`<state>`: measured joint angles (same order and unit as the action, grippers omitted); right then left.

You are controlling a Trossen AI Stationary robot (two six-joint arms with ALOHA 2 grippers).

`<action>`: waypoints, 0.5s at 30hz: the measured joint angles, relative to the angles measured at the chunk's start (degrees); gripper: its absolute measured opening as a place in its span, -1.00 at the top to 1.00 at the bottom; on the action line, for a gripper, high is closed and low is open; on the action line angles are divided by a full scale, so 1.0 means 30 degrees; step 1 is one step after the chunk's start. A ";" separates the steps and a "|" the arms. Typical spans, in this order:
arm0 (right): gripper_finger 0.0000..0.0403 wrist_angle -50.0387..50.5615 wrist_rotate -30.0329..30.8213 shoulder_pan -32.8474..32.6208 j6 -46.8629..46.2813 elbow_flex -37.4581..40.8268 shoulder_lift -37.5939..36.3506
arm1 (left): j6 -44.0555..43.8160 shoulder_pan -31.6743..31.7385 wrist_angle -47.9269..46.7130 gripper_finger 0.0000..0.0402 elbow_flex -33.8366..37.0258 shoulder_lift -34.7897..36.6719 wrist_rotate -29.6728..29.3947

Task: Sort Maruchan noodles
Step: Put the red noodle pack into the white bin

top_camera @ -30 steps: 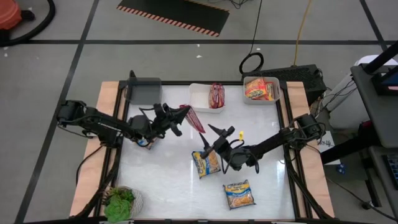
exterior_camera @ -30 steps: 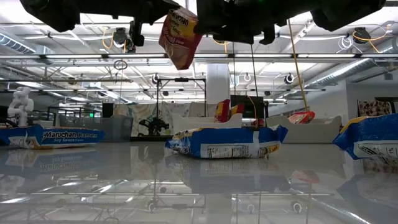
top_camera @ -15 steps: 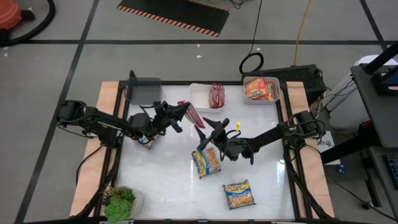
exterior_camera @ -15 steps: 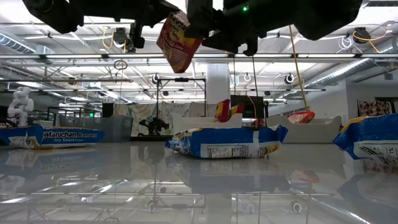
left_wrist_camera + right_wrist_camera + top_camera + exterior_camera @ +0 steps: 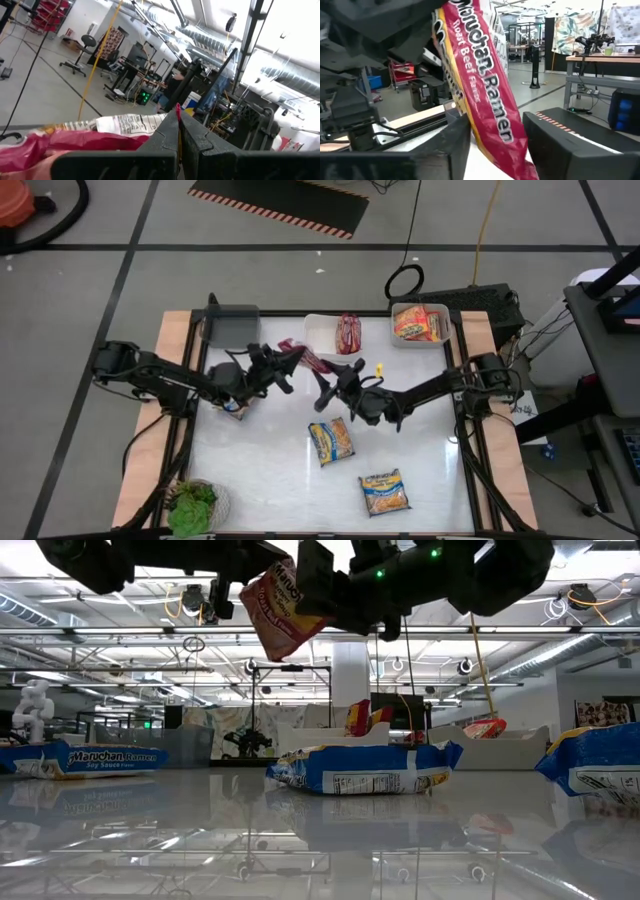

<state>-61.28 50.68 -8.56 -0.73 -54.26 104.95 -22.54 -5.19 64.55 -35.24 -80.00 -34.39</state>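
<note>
The red Maruchan beef ramen packet [image 5: 300, 356] hangs in the air above the table's middle, near the white bin [image 5: 322, 336] that already holds another red packet [image 5: 348, 332]. The left gripper [image 5: 283, 361] is clamped on one end of it, with the fingers pressed together on the wrapper in the left wrist view. The right gripper [image 5: 325, 380] has its fingers apart on both sides of the packet's lower part [image 5: 487, 95], not pressing it.

This looks like a handover between the two arms. The next move calls for the right fingers to close on the packet before the left ones let go; then it can go to the white bin.

Three blue-and-yellow packets [image 5: 331, 442] [image 5: 385, 492] lie on the table. The orange-yellow ones [image 5: 419, 323] are in the right bin.
</note>
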 joint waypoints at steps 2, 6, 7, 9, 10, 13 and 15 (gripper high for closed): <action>0.28 0.0152 -0.0039 0.0060 0.0081 0.0000 0.0000 | -0.0163 -0.0067 -0.0036 1.00 0.0000 -0.0106 -0.0007; 0.44 0.0440 -0.0077 0.0080 0.0116 0.0000 0.0000 | -0.0171 -0.0135 -0.0029 1.00 0.0000 -0.0349 -0.0029; 0.47 0.0481 -0.0016 0.0080 0.0123 0.0000 0.0000 | -0.0156 -0.0138 -0.0051 1.00 0.0000 -0.0352 -0.0018; 0.50 0.0516 -0.0017 0.0080 0.0161 0.0000 0.0000 | 0.0029 -0.0138 -0.0082 0.99 0.0000 -0.0352 -0.0022; 0.50 0.0525 0.0002 0.0080 0.0299 0.0001 0.0000 | 0.0363 -0.0138 -0.0109 0.99 0.0000 -0.0352 -0.0008; 0.51 0.0532 0.0042 0.0080 0.0749 0.0000 0.0000 | 0.1895 -0.0138 -0.0188 0.89 0.0000 -0.0321 0.0451; 0.51 0.0511 0.0031 0.0071 0.0964 0.0000 0.0000 | 0.2407 -0.0150 -0.0204 0.78 0.0000 -0.0232 0.0628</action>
<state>-59.75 50.77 -8.34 2.16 -54.26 104.95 -15.32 -5.64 63.94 -35.24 -80.70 -32.51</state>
